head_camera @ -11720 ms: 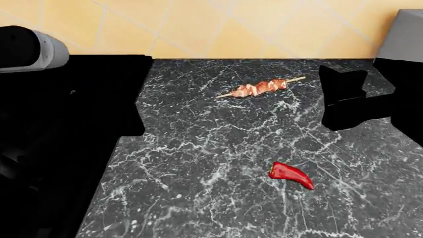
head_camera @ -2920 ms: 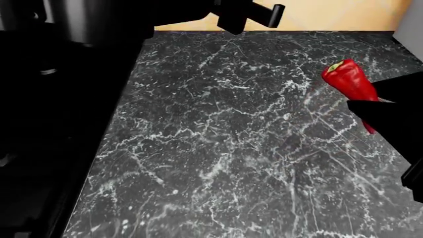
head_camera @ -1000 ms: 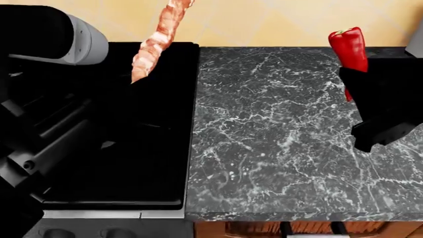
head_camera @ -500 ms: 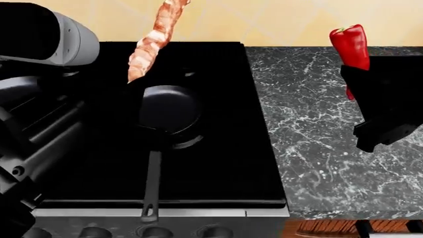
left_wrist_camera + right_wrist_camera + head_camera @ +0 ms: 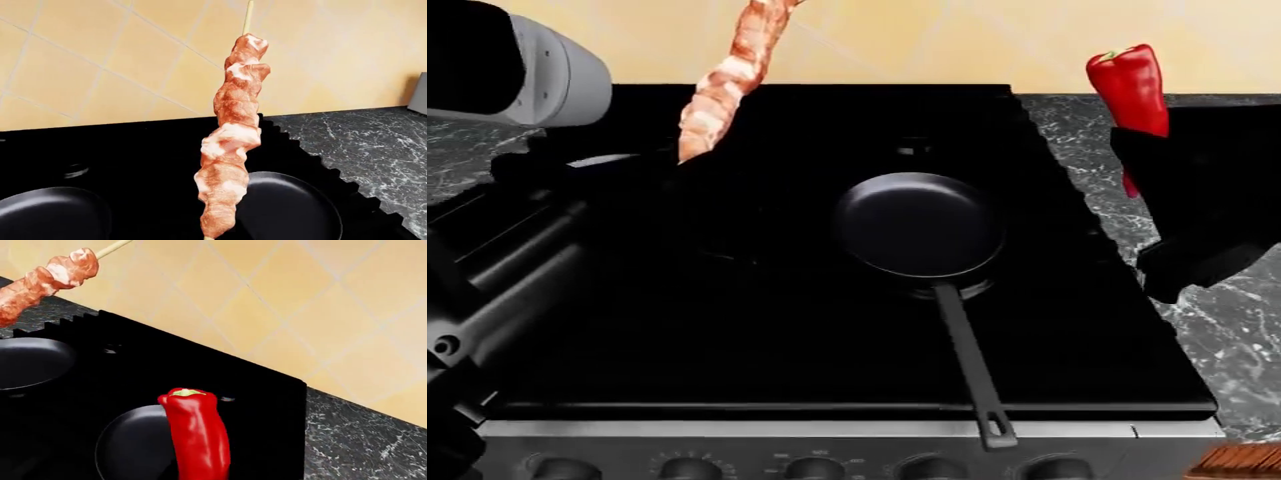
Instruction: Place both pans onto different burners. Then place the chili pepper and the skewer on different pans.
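Observation:
My left gripper [image 5: 675,166] is shut on the lower end of the skewer [image 5: 729,84], which stands nearly upright over the stove's back left. The skewer [image 5: 231,145] hangs above the gap between two pans. One pan [image 5: 920,224] sits on a burner mid-stove, its handle [image 5: 966,358] pointing to the front edge. The other pan [image 5: 53,215] lies to its left and is mostly hidden behind my left arm in the head view. My right gripper [image 5: 1142,162] is shut on the chili pepper [image 5: 1129,88], held upright at the stove's right edge. The chili pepper [image 5: 197,435] hangs to the right of the pans.
The black stove top [image 5: 761,330] fills most of the head view, with knobs [image 5: 814,468] along its front. Marble counter [image 5: 1244,330] lies to the right and a strip [image 5: 454,170] to the left. A tiled wall [image 5: 961,40] stands behind.
The head view has swung left: the stove and pan have slid right in the picture. Both grippers still hold the skewer and chili pepper upright at about the same places.

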Robot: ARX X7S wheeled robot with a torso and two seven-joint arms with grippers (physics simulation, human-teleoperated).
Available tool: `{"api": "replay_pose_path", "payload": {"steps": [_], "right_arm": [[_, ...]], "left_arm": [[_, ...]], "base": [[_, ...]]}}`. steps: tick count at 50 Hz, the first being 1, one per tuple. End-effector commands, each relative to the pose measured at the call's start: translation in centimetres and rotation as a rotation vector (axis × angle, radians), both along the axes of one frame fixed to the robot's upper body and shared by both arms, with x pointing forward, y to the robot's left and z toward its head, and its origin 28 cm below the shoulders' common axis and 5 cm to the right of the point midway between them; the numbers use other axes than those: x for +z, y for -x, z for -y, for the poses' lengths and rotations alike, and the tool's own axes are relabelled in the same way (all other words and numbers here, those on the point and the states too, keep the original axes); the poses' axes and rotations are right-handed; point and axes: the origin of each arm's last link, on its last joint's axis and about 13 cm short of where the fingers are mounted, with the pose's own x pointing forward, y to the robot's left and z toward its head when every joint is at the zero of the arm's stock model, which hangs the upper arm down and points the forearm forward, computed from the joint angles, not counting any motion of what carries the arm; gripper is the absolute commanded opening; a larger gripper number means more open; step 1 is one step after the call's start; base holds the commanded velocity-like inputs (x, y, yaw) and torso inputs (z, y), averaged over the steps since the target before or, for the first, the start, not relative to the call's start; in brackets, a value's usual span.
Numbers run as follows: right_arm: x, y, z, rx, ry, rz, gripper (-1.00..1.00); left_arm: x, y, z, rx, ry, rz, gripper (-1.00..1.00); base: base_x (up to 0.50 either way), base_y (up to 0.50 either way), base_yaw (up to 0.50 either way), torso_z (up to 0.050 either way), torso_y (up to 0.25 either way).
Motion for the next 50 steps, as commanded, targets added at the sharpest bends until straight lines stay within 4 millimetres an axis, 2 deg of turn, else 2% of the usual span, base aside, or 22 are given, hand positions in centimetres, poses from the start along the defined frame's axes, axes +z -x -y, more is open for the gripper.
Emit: {"api": "replay_pose_path", "payload": {"steps": [1, 18, 37, 50], "right_arm": [[-0.26, -0.25, -0.13, 0.014, 0.033, -0.003, -1.00], [-0.29, -0.38, -0.01, 0.008, 0.026, -0.008, -1.00], [-0.22, -0.21, 0.14, 0.008, 0.004, -0.015, -1.00], [-0.35, -0.37, 0.07, 0.017, 0.012, -0.020, -1.00]], "left_arm": [[-0.31, 0.13, -0.23, 0.013, -0.020, 0.017, -1.00], [-0.23, 0.30, -0.34, 0.016, -0.020, 0.017, -1.00], [-0.30, 0.37, -0.27, 0.016, -0.021, 0.010, -1.00], [-0.35, 0.26, -0.25, 0.019, -0.029, 0.010, -1.00]], "base": [[0.00, 0.50, 0.00, 0.000, 0.000], [0.08, 0.46, 0.00, 0.000, 0.000], [0.01, 0.00, 0.00, 0.000, 0.000], [0.27, 0.00, 0.00, 0.000, 0.000]]}}
